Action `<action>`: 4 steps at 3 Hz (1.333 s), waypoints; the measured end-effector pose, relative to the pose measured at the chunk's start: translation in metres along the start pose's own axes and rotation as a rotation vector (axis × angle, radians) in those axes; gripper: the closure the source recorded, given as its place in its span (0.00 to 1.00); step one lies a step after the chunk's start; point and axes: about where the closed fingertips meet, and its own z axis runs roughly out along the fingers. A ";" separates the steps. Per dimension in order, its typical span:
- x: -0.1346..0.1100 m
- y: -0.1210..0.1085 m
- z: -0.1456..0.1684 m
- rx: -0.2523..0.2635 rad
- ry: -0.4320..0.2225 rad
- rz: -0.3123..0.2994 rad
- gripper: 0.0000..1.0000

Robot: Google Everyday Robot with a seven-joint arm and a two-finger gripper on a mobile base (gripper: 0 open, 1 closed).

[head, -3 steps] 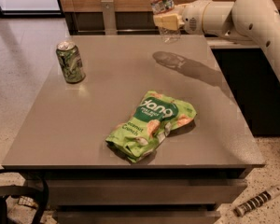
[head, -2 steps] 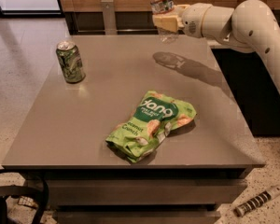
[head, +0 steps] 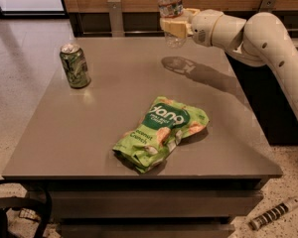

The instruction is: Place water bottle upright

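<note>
can: green drink can [head: 75,66] stands upright at far-left of the table [head: 89,143], well apart from everything else i see.
bag: green snack bag [head: 161,132] lies flat, crumpled, nr the front edge, about mid-table.
bottle: water bottle [head: 170,6] is upright, cap end at the top edge of view, reddish label band showing. it's off the table, over the far edge, right of centre. its lower end hangs clear of the top.
shadow: dark patch on the table just below the bottle & gripper.
gripper: gripper [head: 174,28] is at top centre-right, above the far edge.
jaws: closed round the bottle's mid/lower body, tan fingers [head: 181,29] pressed on it.
arm: the 1 white arm [head: 260,33] comes in from the right side.
floor: striped cylindrical thing [head: 274,214] lies bottom-right, off the table.
</note>
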 end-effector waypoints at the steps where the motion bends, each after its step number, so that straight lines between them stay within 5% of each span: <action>1: 0.005 0.000 0.003 -0.005 -0.024 0.005 1.00; 4: 0.037 0.007 0.009 0.007 -0.045 0.065 1.00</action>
